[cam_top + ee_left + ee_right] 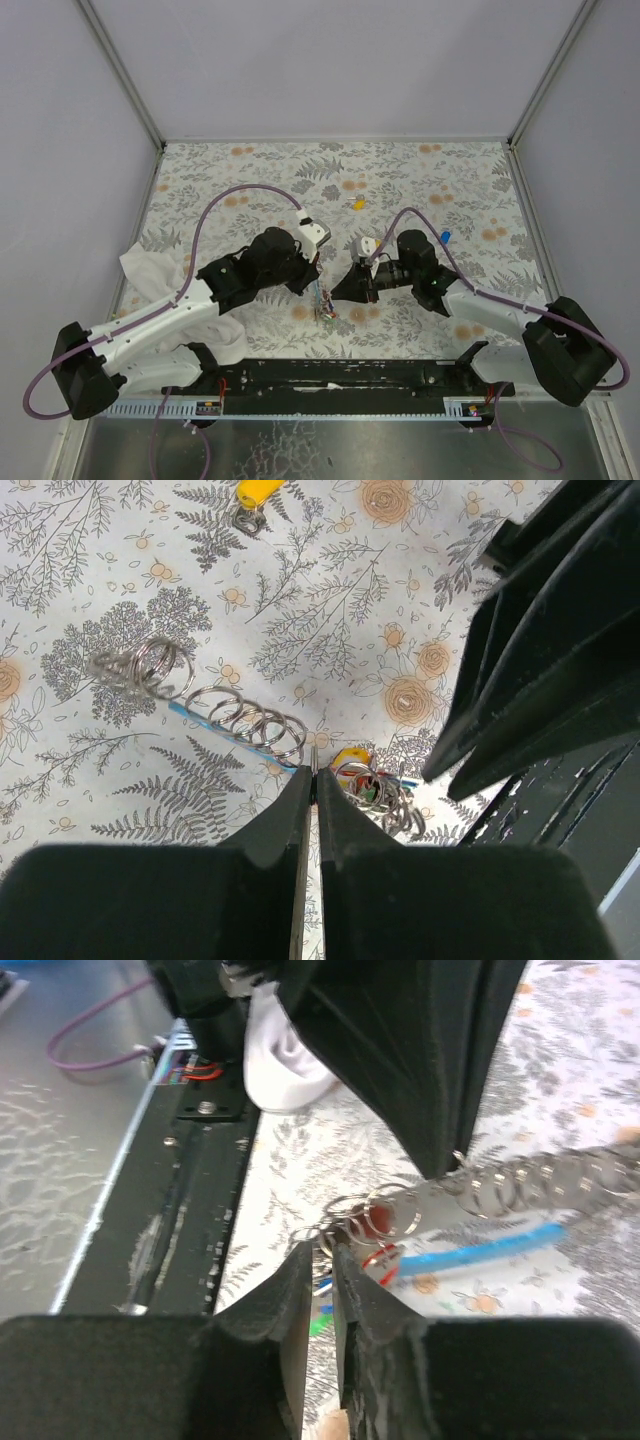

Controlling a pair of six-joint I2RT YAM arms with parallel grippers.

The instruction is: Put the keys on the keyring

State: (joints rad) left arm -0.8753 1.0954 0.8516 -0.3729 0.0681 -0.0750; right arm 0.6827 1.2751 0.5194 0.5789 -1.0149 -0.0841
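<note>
The keyring is a chain of thin metal rings point(245, 718) along a light-blue strap point(490, 1250), held up above the floral table. My left gripper point(313, 776) is shut on a thin metal ring at the chain's near end. A bunch of keys point(372, 786) with yellow, red, green and blue heads hangs right beside it; it also shows in the top view point(328, 312). My right gripper point(325, 1252) is slightly open at a small ring of that bunch, next to a red key point(378, 1222). In the top view the left gripper point(319, 285) and right gripper point(341, 292) meet over the bunch.
A loose yellow key point(356, 204) and a loose blue key point(444, 237) lie farther back on the table; the yellow one shows in the left wrist view point(253, 494). A white cloth point(150, 270) lies at the left. The black base rail point(330, 375) runs along the near edge.
</note>
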